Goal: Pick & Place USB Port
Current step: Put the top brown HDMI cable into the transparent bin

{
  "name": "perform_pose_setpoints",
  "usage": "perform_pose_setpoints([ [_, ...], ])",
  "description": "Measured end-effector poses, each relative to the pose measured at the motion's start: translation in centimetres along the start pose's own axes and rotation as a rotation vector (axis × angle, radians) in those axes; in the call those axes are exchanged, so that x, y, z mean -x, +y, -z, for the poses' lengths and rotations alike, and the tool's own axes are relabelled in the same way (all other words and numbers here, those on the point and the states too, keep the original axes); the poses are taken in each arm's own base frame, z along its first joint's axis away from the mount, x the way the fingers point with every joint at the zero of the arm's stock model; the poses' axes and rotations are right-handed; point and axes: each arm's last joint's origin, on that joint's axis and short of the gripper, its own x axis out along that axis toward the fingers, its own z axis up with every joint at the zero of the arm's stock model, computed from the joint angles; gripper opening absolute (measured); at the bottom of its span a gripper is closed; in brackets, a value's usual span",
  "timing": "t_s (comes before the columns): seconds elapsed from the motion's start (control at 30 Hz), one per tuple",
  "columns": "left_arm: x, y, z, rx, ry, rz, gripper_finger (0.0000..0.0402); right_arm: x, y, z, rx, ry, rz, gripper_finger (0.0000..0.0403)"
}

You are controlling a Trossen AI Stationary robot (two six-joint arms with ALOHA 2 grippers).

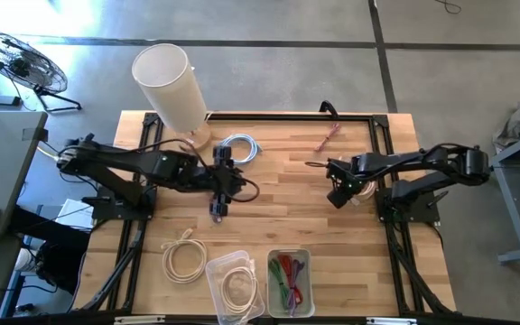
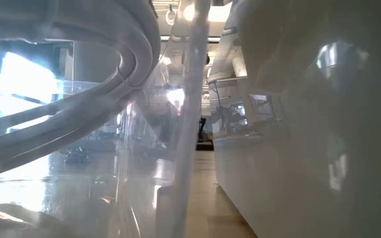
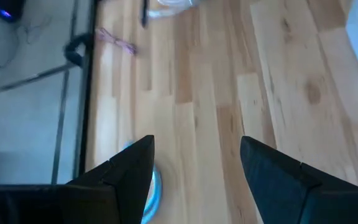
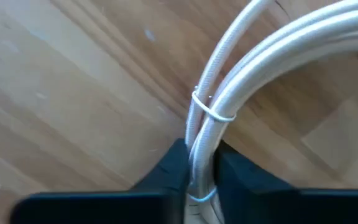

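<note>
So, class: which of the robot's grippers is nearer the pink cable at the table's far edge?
Right. The right gripper sits just below the pink cable, closed on a white cable coil. The left gripper hovers open over mid-table, well off to the cable's left.

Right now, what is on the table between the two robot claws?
Nothing: in the high view only bare wooden table lies between the left end effector and the right end effector, which grips a coiled white cable.
</note>
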Motion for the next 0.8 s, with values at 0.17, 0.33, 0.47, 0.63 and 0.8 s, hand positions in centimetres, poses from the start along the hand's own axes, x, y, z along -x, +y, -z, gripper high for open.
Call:
perform_pose_setpoints([
  [0.17, -1.3, -0.5, -0.3, -0.013, 0.024, -0.039, 0.0232, 0.1, 0.0, 0.0, 0.037, -0.012, 0.002, 0.0036],
  [0.33, -1.5, -0.5, -0.5, -0.009, 0.004, -0.030, 0.0232, 0.6, 0.0, 0.1, 0.063, -0.044, -0.060, 0.0036],
  [0.47, -0.8, -0.1, -0.8, -0.034, -0.044, -0.039, 0.0232, 1.7, 0.5, 0.0, 0.069, -0.103, -0.220, 0.0036],
  [0.63, 1.4, 0.9, -0.9, -0.057, -0.134, -0.061, 0.0232, 5.0, 2.3, 0.2, 0.115, -0.294, -0.536, 0.0036],
  [0.8, 4.7, 2.4, -0.1, -0.019, -0.200, -0.120, 0.0232, 10.5, 3.6, 1.0, 0.235, -0.620, -0.916, 0.0036],
])
